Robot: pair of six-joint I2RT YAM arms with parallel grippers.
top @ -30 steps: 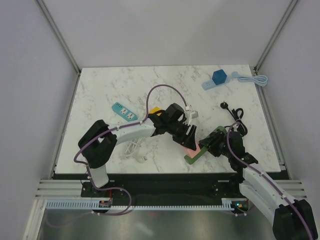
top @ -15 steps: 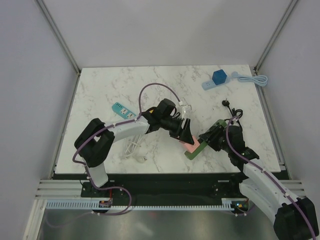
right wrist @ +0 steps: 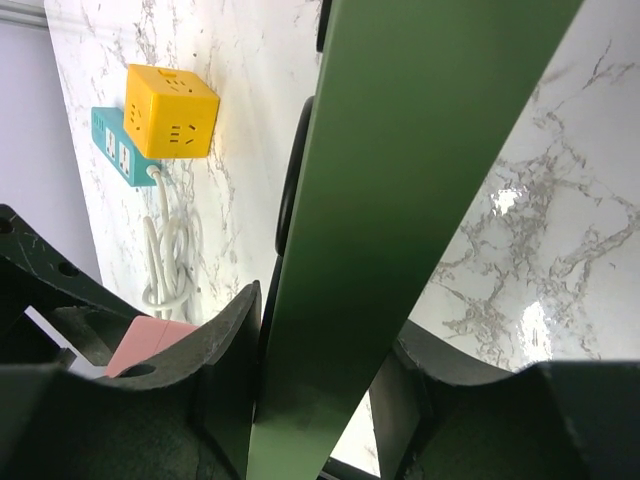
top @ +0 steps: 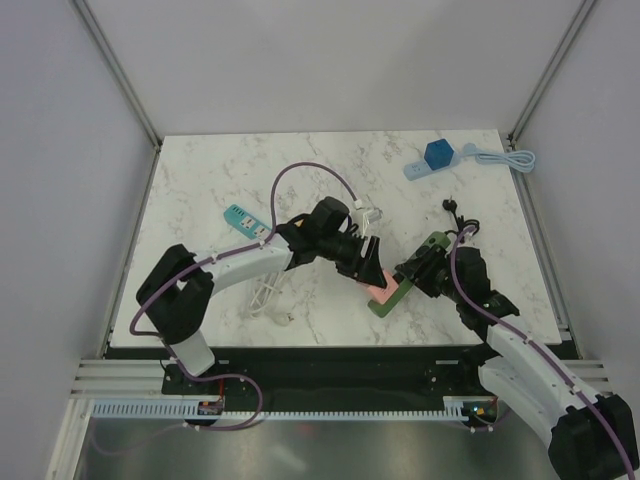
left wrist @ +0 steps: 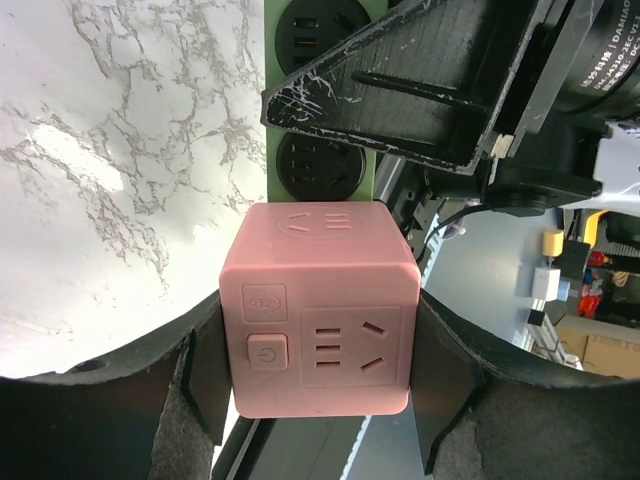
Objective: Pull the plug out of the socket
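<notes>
Near the table's (top: 200, 180) front edge, right of centre, the plug (top: 378, 290) (left wrist: 320, 305), a pink cube, sits at the near end of the strip (top: 384, 306) (right wrist: 400, 200), a green bar that runs away toward the right. Whether its pins are seated or free, I cannot tell. The cube's face toward the left wrist camera bears a button and a socket. Beyond it that view shows two round black sockets in the strip.

The left gripper (top: 370, 272) (left wrist: 320, 335) is clamped on the plug, one finger (left wrist: 210, 380) pressed to each side. The right gripper (top: 420, 272) (right wrist: 315, 375) reaches in from the right and grips the strip through its thickness, jaws closed on its socket face and back just beyond the plug. The two grippers nearly meet.

Left of them a white cord (top: 265, 295) (right wrist: 170, 260) lies bunched on the marble. A teal strip (top: 248, 222) (right wrist: 115, 145) lies further back, and the right wrist view shows a yellow cube (right wrist: 170, 125) touching it. A black cable (top: 462, 215) curls behind the right gripper. At the far right corner a blue cube (top: 437, 153) sits on a pale blue strip (top: 415, 168), well apart from the rest.
</notes>
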